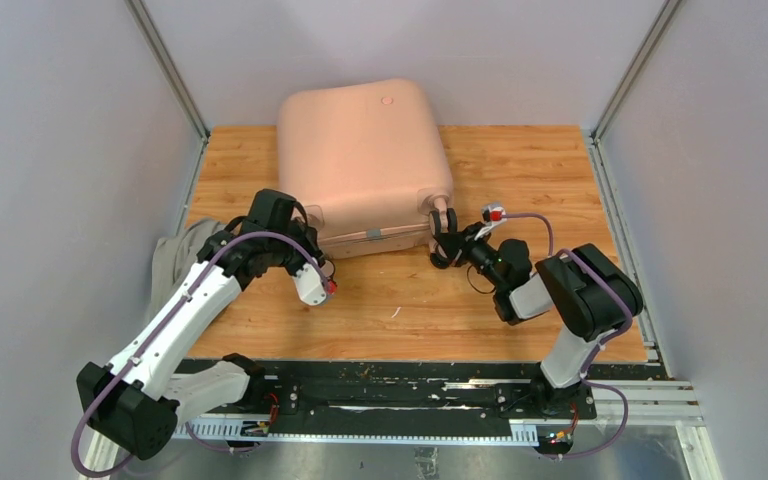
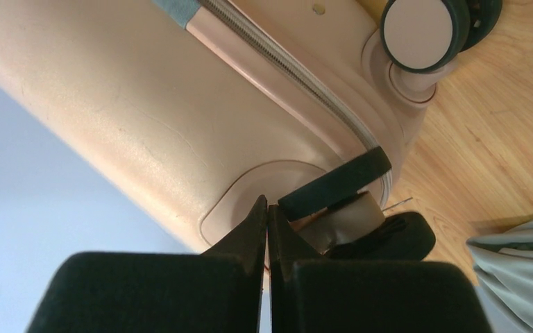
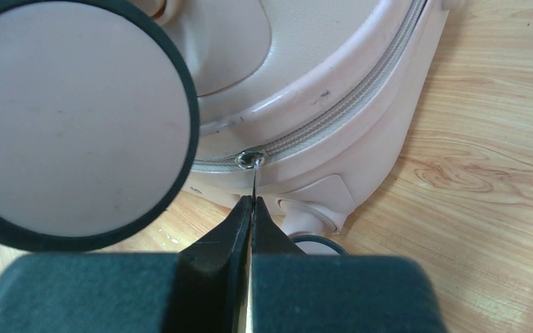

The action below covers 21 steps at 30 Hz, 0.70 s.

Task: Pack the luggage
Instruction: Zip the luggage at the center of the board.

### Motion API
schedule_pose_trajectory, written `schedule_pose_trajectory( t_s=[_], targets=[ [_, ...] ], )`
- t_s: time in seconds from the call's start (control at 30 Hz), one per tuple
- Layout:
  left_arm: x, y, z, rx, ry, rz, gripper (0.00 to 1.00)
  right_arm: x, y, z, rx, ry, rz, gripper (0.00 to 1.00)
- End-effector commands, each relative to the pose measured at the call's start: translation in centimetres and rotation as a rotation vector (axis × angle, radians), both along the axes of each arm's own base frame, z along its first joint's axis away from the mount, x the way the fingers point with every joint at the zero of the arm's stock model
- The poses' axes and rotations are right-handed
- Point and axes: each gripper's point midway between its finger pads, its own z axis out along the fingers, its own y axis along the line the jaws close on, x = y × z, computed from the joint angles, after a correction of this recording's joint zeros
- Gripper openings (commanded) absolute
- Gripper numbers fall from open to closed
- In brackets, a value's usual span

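A: Status of the pack?
B: The luggage [image 1: 365,160] lies flat, lid up, at the far middle of the tabletop [image 1: 520,160], with its wheels toward the arms. The shell halves meet, and the zip looks closed along what the wrist views show. Judged late stage: zipping up.
A: Claws?
B: The right claw [image 3: 251,208] is pinched on the thin zipper pull [image 3: 255,184], just below the slider [image 3: 250,159], at the near right corner beside a wheel [image 3: 69,125]. The left claw [image 2: 267,211] has its fingers pressed together with nothing seen between them. It is touching or just beside the near left corner wheel [image 2: 336,182]; cannot tell which.
A: Left to do?
B: The wheel hides the track past the slider, so the remaining run is unknown. A grey cloth [image 1: 175,255] sits on the tabletop left of the case, outside it. Whether it belongs inside, cannot say.
A: Markings?
B: None legible. There is a small round dimple [image 1: 387,100] on the lid and a grey tab [image 1: 373,234] on the seam, with no lettering readable.
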Motion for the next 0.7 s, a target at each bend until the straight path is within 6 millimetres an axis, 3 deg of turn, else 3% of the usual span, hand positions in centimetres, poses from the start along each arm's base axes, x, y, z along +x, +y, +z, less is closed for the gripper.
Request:
schedule_pose_trajectory(
  t_s=[0.0, 0.3, 0.67],
  targets=[
    [-0.4, -2.2, 0.3, 0.144, -0.104, -0.288, 0.00, 1.1, 0.4, 3.6, -0.029, -0.154, -0.070, 0.00],
    [-0.5, -3.9, 0.6, 0.097, -0.094, -0.295, 0.00, 0.3, 2.3, 3.9, -0.151, -0.227, -0.093, 0.00],
    [-0.1, -5.8, 0.8, 0.060, -0.093, -0.292, 0.00, -3.0, 9.9, 5.1, -0.256, -0.357, 0.041, 0.00]
  ],
)
